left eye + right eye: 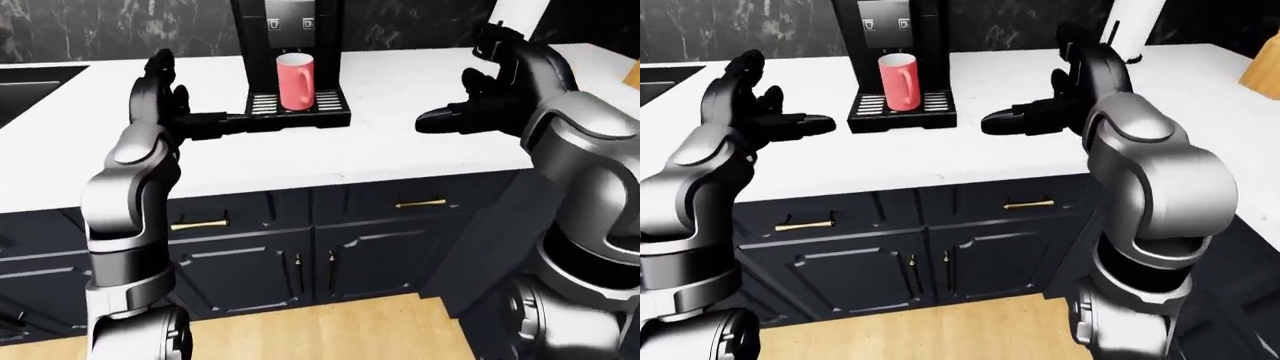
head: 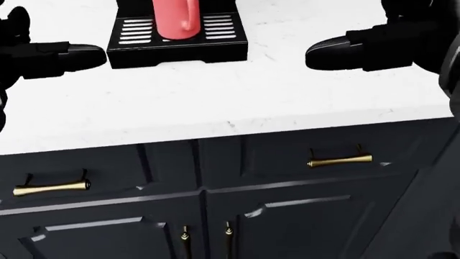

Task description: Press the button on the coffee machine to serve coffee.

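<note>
Two dark three-finger hands are raised over a white marbled stone counter point(image 1: 360, 142) in the left-eye view. Between them a tall black coffee machine point(image 1: 288, 45) stands at the top centre, against a dark veined wall, with two small buttons point(image 1: 290, 23) on its face. A red cylindrical mug point(image 1: 295, 81) stands upright on the slotted drip tray point(image 1: 300, 105). The left hand point(image 1: 165, 94) has its fingers spread, one reaching toward the tray; the right hand point(image 1: 480, 97) is also spread, well apart from the machine, touching nothing.

Looking down, the head view cuts off the machine's body, showing only the tray and the mug's lower part at the top edge. Below the counter run navy panelled cabinet doors point(image 2: 287, 226) with brass bar handles point(image 2: 339, 160).

From the right-eye view, a white roll-like column point(image 1: 1135, 26) stands right of the machine, and pale wooden flooring point(image 1: 940, 330) lies below the cabinets.
</note>
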